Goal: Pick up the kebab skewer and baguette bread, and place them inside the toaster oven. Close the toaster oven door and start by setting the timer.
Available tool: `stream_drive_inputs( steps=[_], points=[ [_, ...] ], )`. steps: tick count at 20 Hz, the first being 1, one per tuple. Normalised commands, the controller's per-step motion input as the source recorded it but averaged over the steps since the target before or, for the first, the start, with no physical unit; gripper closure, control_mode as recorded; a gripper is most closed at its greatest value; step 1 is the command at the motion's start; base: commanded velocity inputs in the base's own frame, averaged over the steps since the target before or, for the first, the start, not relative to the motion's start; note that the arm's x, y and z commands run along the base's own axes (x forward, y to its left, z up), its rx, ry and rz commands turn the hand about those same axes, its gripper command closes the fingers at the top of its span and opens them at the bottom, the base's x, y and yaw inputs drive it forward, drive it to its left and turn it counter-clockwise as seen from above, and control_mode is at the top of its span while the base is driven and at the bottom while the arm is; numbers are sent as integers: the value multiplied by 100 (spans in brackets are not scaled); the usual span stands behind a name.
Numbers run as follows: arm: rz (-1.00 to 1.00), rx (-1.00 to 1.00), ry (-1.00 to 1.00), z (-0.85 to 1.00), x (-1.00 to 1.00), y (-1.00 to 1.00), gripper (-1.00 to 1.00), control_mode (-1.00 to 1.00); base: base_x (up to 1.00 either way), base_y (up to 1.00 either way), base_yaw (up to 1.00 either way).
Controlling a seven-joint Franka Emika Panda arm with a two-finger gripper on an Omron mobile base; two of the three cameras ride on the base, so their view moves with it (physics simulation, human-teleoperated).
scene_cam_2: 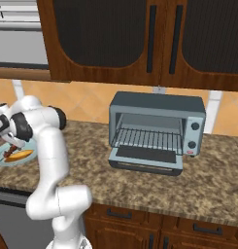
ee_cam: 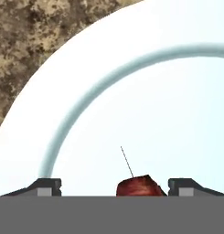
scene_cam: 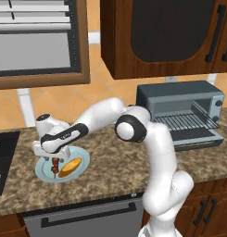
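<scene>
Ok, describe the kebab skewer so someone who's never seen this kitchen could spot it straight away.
Find the speckled brown counter and look left of the toaster oven, toward the round pale blue plate under the robot's gripper. On that plate lie two foods side by side. The kebab skewer is the thin stick of dark red chunks, not the golden-orange baguette bread beside it.
</scene>
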Motion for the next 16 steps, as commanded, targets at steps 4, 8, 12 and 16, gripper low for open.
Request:
stream_drive_inputs(
  steps=[4, 8, 12, 16],
  points=[
    [0, 3, 3, -20, -35, -27, 100, -100, 0, 0, 0],
    [-3, 7, -1, 6, -37, -58, 100, -100, 0, 0, 0],
    [-6, 15, -2, 51, -11, -80, 100, -100, 0, 0, 0],
    [-17, 19, -5, 67, -21, -98, 100, -100, 0, 0, 0]
  ],
)
